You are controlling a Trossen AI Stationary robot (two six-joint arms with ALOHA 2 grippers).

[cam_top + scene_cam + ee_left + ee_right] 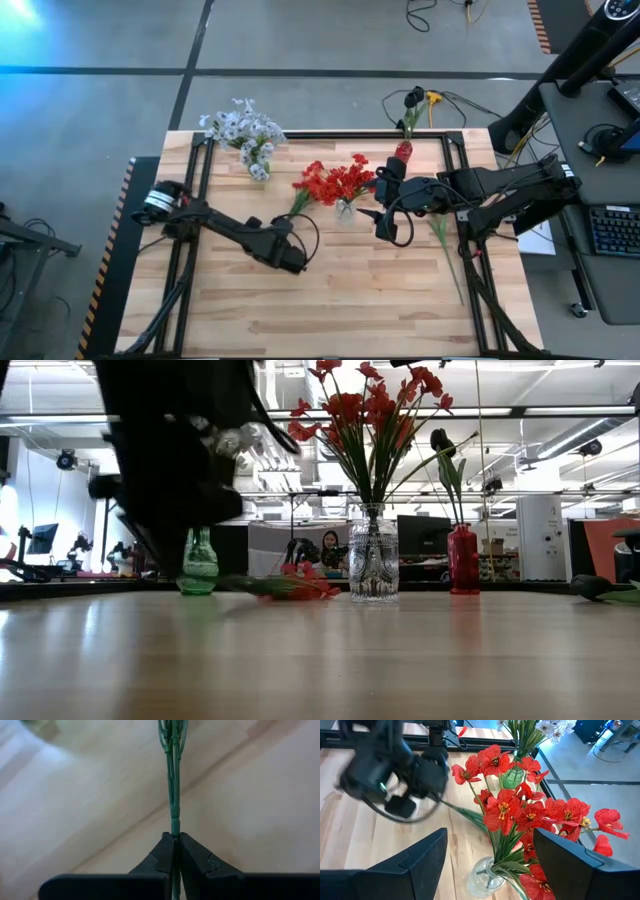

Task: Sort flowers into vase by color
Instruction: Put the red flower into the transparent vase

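Left gripper (pixel 175 842), jaws clamped on the green stem (pixel 173 780) of a red flower (pixel 303 188) lying on the table (pixel 330 300); right gripper (pixel 490 862), jaws apart, beside the clear vase (pixel 374 560) of red flowers (pixel 520 810).

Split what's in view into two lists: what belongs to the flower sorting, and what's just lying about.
Job:
- red flowers in clear vase
- white flowers in green vase
- dark flowers in red vase
- red spray held by left gripper
- right gripper, jaws open

Lying about:
- yellow cable
- keyboard
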